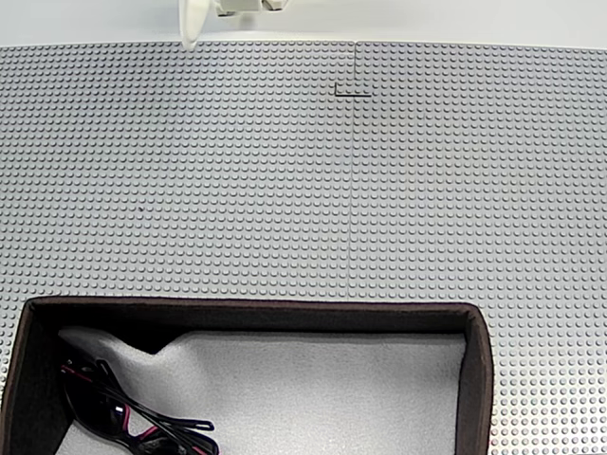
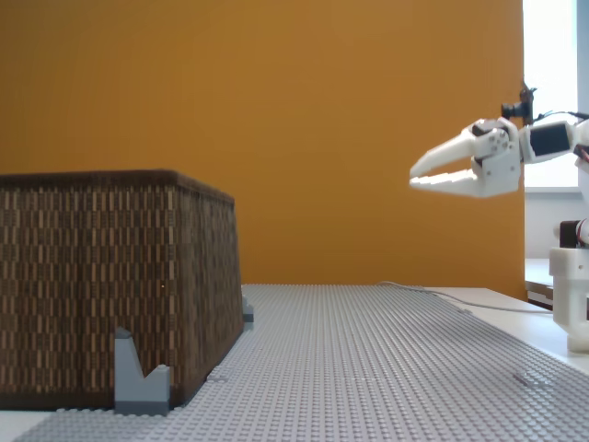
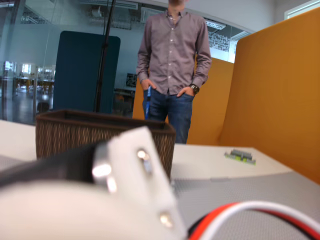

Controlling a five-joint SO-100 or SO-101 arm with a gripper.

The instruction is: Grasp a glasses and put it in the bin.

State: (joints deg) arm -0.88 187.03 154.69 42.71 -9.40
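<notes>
Gripper (image 2: 416, 178): seen in a fixed view from the side at the upper right of the frame, raised well above the desk (image 2: 386, 359), fingers slightly parted at the tips with nothing between them, pointing toward the left of that frame. In the fixed view from above, only a white tip of the gripper (image 1: 190, 24) showed at the top edge, left of centre. Bin (image 2: 110, 285): at the lower left of the side view, woven brown walls, standing on the studded grey desk, well apart from the gripper across a bare stretch of plate. From above, the bin (image 1: 479, 379) filled the bottom of the frame, its pale padding exposed. Glasses (image 1: 123, 408): lying inside the bin on the padding, in its lower-left corner as the top view showed it, long axis running diagonally from upper left to lower right, arms seemingly folded. Relation for any coming move: the glasses lay far from the gripper, toward the bottom of the top view and already within the bin walls; judged from this, the placing appeared complete and the gripper stood clear. Person (image 3: 172, 65): standing beyond the bin in the wrist view.
</notes>
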